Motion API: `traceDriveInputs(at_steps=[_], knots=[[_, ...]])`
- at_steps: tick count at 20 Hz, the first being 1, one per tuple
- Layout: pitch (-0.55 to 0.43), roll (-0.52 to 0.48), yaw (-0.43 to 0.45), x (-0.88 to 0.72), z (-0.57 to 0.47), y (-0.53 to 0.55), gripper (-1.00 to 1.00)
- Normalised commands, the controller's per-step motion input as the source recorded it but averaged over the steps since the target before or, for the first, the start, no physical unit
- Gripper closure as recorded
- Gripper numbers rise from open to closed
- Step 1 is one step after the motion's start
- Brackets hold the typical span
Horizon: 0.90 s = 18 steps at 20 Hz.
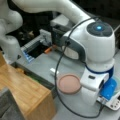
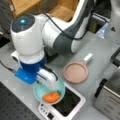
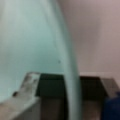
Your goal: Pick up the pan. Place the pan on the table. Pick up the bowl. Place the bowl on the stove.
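Teal bowl (image 2: 49, 93) in tool (image 2: 53, 86)

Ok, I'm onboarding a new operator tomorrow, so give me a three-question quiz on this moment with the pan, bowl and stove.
1. True or false: the pan rests on the table, off the stove.
2. What is the gripper closed on?
A. the pan's handle
B. the rim of the bowl
C. nothing
3. What colour is the object lying inside the bowl?

Key
1. True: in both front views the pan sits on the grey surface beside the stove.
2. B: the wrist view shows the teal rim between the fingers, and the bowl is over the stove's edge.
3. Orange.
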Motion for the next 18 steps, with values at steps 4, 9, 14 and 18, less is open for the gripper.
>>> traceDriveInputs(at_steps=[4,9,14,18], knots=[[0.075,-0.157,-0.103,-0.14,-0.06,0.23,1.0],[0.053,-0.214,-0.069,-0.18,-0.09,0.18,1.0],[-0.062,-0.199,-0.091,-0.23,-0.24,0.2,1.0],[-0.153,-0.211,-0.101,-0.24,-0.36,0.22,1.0]])
